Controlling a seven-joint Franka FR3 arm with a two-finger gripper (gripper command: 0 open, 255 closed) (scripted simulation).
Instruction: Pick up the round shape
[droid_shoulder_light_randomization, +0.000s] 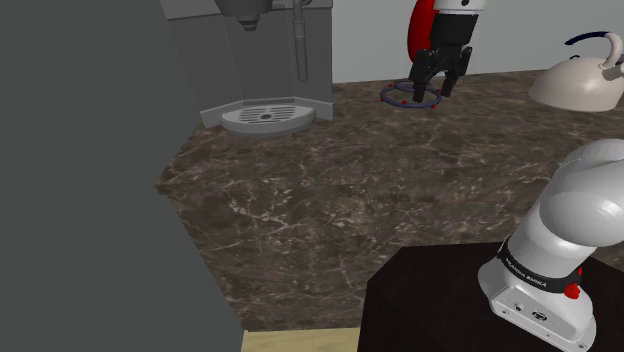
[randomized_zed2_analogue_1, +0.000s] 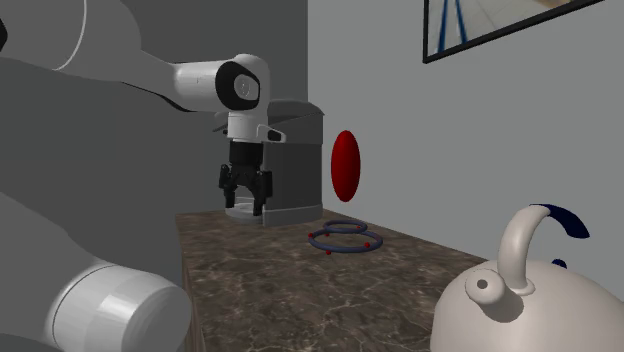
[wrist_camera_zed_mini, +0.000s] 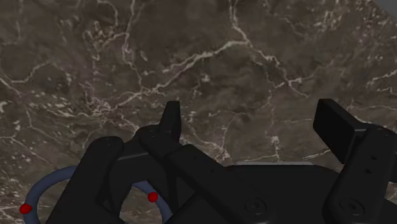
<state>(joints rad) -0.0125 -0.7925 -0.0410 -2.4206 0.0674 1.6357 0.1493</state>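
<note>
Looking at a black gripper (droid_shoulder_light_randomization: 432, 92) hanging above a dark marbled tabletop (droid_shoulder_light_randomization: 350, 200), jaws wide apart, clamped on nothing. Lying flat on that tabletop: the round shape (droid_shoulder_light_randomization: 403, 102), a pair of overlapping blue rings dotted with small red beads, close to the back wall (randomized_zed2_analogue_1: 400, 120). From the shoulder view, lined up right under the gripper; from the second exterior view, sitting a bit toward that view's right of it, no contact. Peeking out in the wrist view beside one jaw's base rather than between the two. Also spotting a grey coffee machine (droid_shoulder_light_randomization: 270, 50) near the rings, toward the shoulder view's left, a pale kettle (droid_shoulder_light_randomization: 575, 88) with a dark blue handle well off toward that view's right, and a red oval blob (randomized_zed2_analogue_1: 345, 165) up by the wall above the rings. Can't tell about that blob touching the wall or not.
</note>
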